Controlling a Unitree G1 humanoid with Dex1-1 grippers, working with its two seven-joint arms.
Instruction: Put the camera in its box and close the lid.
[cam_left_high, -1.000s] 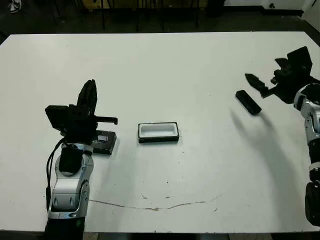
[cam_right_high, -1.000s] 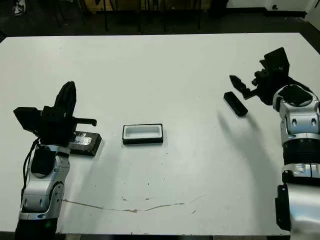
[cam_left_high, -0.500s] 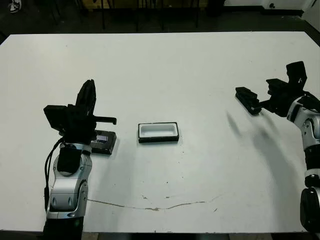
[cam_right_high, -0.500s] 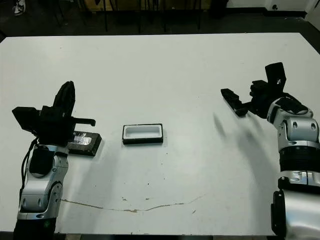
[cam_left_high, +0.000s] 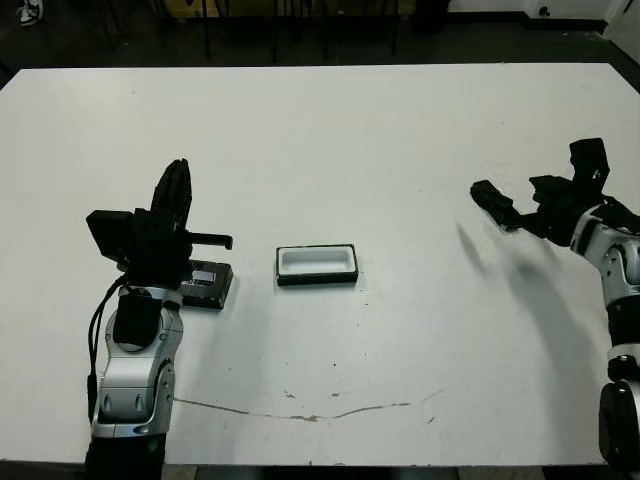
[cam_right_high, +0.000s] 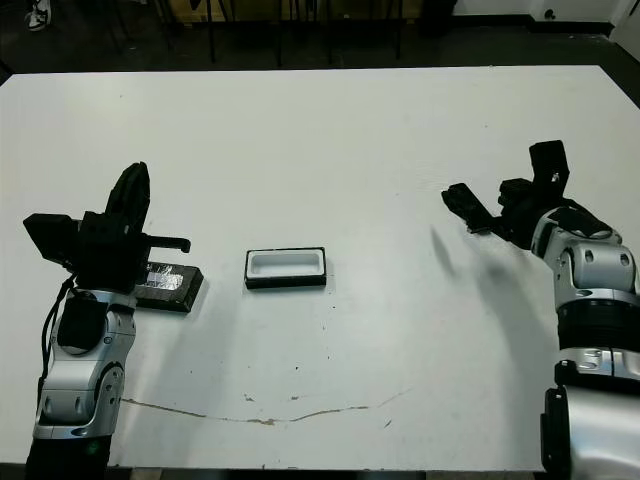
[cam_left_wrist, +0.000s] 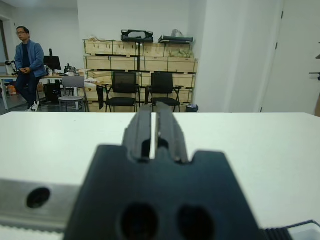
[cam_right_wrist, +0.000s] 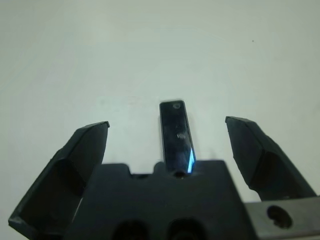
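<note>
The right end effector (cam_right_wrist: 172, 150) is spread wide, and the camera (cam_right_wrist: 176, 136) lies between its two fingers (cam_right_wrist: 85, 155) without touching either, near the table's (cam_left_high: 330, 130) right edge. The left end effector (cam_left_wrist: 155, 132) is raised near the left edge with its fingers pressed nearly together (only a thin slit shows between them), holding nothing. The lid (cam_left_high: 208, 284) lies just beside it on the table. The box (cam_left_high: 317, 265) sits open near the table's middle, white lining up.
</note>
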